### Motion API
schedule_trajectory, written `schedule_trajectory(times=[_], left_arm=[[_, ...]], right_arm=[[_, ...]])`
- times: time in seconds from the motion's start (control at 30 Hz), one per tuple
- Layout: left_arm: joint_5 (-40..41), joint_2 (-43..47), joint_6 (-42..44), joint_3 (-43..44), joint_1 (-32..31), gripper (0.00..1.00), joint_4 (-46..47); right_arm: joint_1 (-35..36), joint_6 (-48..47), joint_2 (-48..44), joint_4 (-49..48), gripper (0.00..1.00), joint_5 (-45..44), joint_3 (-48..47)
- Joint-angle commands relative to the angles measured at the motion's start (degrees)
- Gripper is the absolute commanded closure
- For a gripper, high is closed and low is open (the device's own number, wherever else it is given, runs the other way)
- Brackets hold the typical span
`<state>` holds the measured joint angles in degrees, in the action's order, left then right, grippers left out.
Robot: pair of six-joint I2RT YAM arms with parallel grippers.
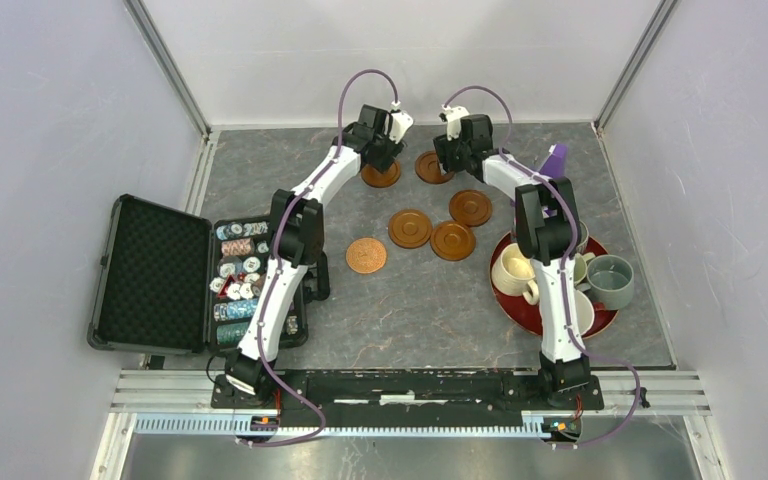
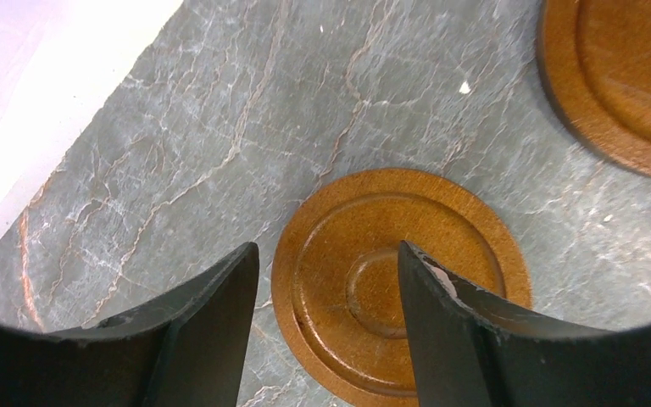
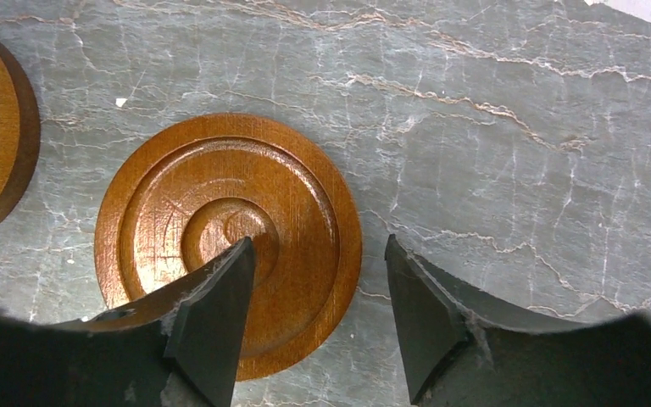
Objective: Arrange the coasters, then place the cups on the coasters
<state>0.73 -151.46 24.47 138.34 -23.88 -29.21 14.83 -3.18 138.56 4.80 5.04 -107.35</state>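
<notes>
left gripper (image 2: 326, 248) over far-left coaster (image 2: 347, 271), right gripper (image 3: 318, 241) over far-right coaster (image 3: 186, 195), jaws apart

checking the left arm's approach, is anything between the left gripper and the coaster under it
Nothing visible does. The left gripper hangs open right over the coaster, its jaws straddling its rim; the neighbouring coaster lies apart on the table.
</notes>
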Motion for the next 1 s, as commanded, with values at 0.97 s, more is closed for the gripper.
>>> schedule_trajectory(times=[0.97], left_arm=[[-20.77,22.76,-7.76,-28.35,-6.00,0.17,-5.40]], right_arm=[[-8.11,-21.78,-13.74,32.11,0.31,10.89,8.08]])
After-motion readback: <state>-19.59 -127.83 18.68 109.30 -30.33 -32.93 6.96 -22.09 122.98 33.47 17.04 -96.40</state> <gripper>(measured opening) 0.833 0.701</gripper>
